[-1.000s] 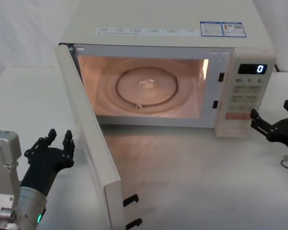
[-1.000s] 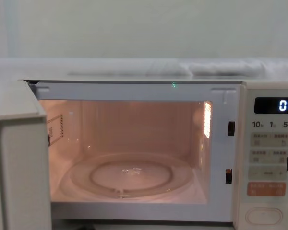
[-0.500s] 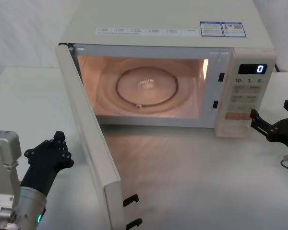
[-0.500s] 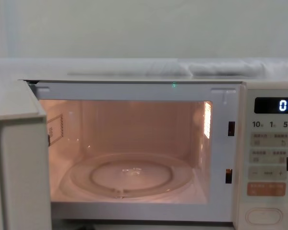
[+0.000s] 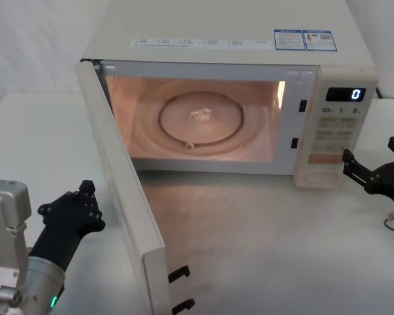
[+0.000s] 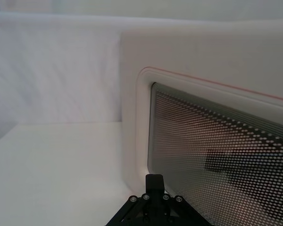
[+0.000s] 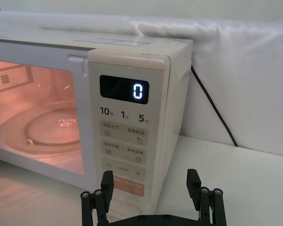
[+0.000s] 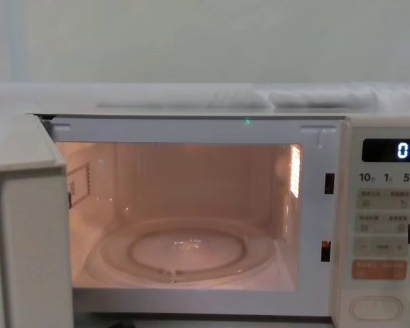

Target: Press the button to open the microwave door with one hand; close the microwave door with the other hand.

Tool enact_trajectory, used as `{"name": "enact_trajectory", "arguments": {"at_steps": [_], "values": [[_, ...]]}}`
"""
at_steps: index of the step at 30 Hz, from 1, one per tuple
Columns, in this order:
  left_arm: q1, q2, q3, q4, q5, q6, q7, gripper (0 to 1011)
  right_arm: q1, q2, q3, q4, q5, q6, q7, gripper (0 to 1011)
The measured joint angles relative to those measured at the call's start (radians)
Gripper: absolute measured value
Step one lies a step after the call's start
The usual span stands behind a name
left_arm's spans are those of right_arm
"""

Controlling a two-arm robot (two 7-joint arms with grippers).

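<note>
Beside open microwave door [image 5: 121, 190]: left gripper [image 5: 85, 200] fingers together, angled forward.

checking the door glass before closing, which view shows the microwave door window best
The left wrist view: the microwave door faces it, with the dotted window close behind the shut left gripper. Head view shows the door edge-on; chest view shows its inner edge.

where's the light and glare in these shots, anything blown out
Head view: the open cavity glows orange-pink and casts a warm patch on the table in front. Chest view: a bright strip at the cavity's right wall is nearly blown out. Right wrist view: the display digit glows sharp white. Left wrist view: the door window shows dim reflections behind the left gripper.
</note>
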Motion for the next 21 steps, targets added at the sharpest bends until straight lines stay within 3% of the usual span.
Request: {"name": "enact_trajectory", "arguments": {"at_steps": [12, 21], "values": [[0.028, 0.013, -0.059, -0.033, -0.004, 0.012, -0.060, 0, 0.000, 0.000, 0.000, 0.000, 0.000, 0.000, 0.000, 1002], [0.062, 0.034, -0.138, -0.090, -0.102, 0.046, -0.121, 0, 0.000, 0.000, 0.000, 0.000, 0.000, 0.000, 0.000, 1002]]}}
